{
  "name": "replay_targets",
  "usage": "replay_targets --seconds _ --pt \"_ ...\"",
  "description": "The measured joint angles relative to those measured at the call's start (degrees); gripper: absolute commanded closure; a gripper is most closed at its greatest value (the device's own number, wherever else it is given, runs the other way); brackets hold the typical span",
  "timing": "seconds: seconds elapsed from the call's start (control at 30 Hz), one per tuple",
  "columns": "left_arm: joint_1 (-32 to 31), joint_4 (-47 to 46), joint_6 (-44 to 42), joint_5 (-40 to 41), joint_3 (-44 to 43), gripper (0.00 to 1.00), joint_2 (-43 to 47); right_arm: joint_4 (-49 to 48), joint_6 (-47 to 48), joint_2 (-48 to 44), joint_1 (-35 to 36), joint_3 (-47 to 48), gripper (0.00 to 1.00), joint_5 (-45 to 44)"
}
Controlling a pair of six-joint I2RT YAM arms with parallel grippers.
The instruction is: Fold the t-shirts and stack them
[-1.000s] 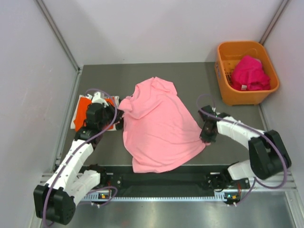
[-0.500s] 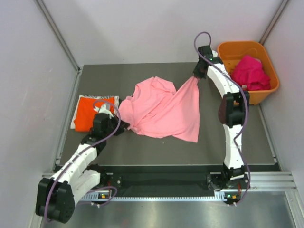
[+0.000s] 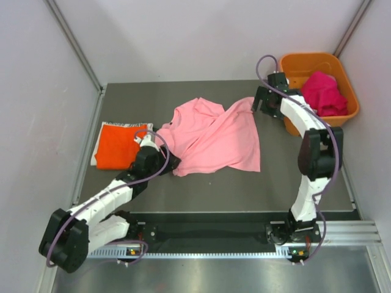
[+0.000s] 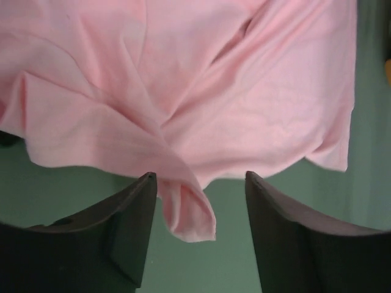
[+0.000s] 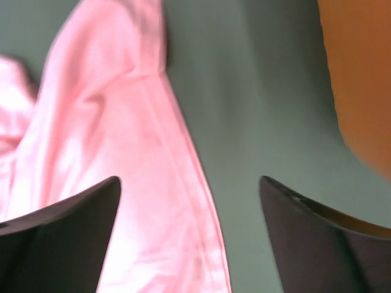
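On the dark grey table [image 3: 293, 177] the pink t-shirt [image 3: 211, 137] lies rumpled near the middle, light, limp cloth that will likely sag and slide, best pinched at a hem corner, with the left claw [image 4: 201, 183] and right claw [image 5: 189, 183] both spread wide, gripping nothing.

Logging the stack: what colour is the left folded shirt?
The shirt is bright orange; top external view.
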State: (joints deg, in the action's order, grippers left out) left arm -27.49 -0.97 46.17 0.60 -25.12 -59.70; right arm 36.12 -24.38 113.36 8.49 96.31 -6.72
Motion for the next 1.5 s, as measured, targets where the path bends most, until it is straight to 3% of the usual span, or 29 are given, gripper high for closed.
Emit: replay_targets --seconds 0.2,0.4,0.53,0.7,1.0,1.3,1.37,1.4,1.43,1.5 --pt "0.0 3.5 -1.3 7.1 -0.3 0.24 7.6 -7.4 0.8 -23.4 4.7 -25.4 0.00 0.0" --pt "0.5 9.4 -2.5 12.5 -1.6 0.25 11.9 -11.3 -2.2 -34.8 5.5 -45.9 0.38 4.8" --pt "0.7 11.8 -3.2 14.3 -1.7 0.27 13.7 -11.3 -4.2 -38.3 5.6 -53.4 0.52 6.7" --pt "0.8 13.1 -4.2 15.5 -2.1 0.31 14.2 -13.2 -5.7 -39.6 5.6 -56.3 0.61 7.5" --pt "0.8 15.6 -4.4 17.3 -2.8 0.32 17.7 -16.0 -6.3 -36.3 6.9 -57.4 0.55 7.4" --pt "0.8 17.7 -4.8 19.3 -3.3 0.32 21.7 -16.3 -6.3 -32.1 11.5 -56.1 0.56 2.1" --pt "0.8 18.6 -5.1 19.9 -3.6 0.32 21.8 -16.2 -6.2 -31.7 12.6 -55.9 0.62 0.4" --pt "0.8 19.0 -5.2 19.9 -3.7 0.32 21.8 -15.9 -6.1 -31.4 13.3 -55.6 0.69 -0.7" --pt "0.8 19.2 -5.4 20.1 -3.8 0.32 21.8 -15.5 -6.0 -31.1 13.7 -55.3 0.82 -1.6" --pt "0.8 19.3 -5.5 20.1 -3.8 0.31 21.8 -15.0 -5.4 -30.3 14.3 -54.8 0.94 -3.1"
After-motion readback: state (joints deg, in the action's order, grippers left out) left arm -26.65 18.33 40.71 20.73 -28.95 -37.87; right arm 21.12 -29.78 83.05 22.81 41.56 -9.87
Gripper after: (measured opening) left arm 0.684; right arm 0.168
